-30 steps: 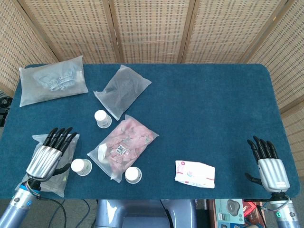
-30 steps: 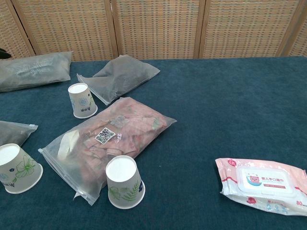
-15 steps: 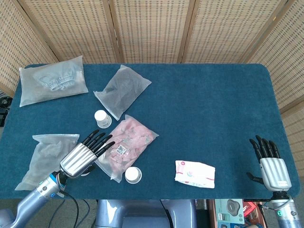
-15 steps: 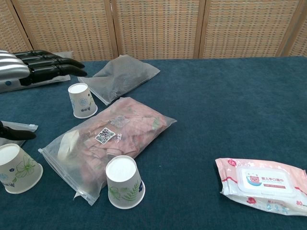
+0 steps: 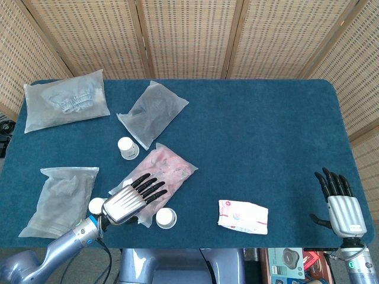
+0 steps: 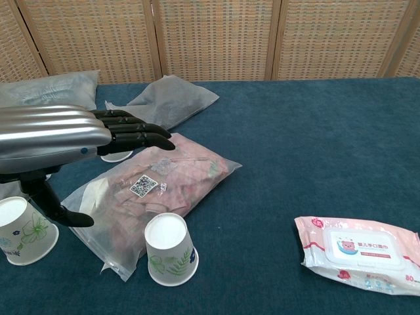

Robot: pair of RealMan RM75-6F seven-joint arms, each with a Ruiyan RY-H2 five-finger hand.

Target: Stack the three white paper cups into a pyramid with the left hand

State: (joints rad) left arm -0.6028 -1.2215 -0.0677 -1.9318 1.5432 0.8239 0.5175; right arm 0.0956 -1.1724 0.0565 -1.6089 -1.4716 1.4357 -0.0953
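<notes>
Three white paper cups stand upside down on the blue table. One cup is by the grey pouch, mostly hidden behind my hand in the chest view. A second cup sits at the front left. The third cup stands at the front edge of the pink bag. My left hand hovers open above the pink bag, between the two front cups, fingers stretched out flat. My right hand hovers open at the table's front right corner.
A pack of wet wipes lies at the front right. A grey pouch lies at the back, left of centre, a clear bag at the back left, and another clear bag at the front left. A wicker screen stands behind the table.
My left hand has swept right from above the front left bag, past the front left cup, to above the pink bag. My right hand has shifted slightly to the right.
</notes>
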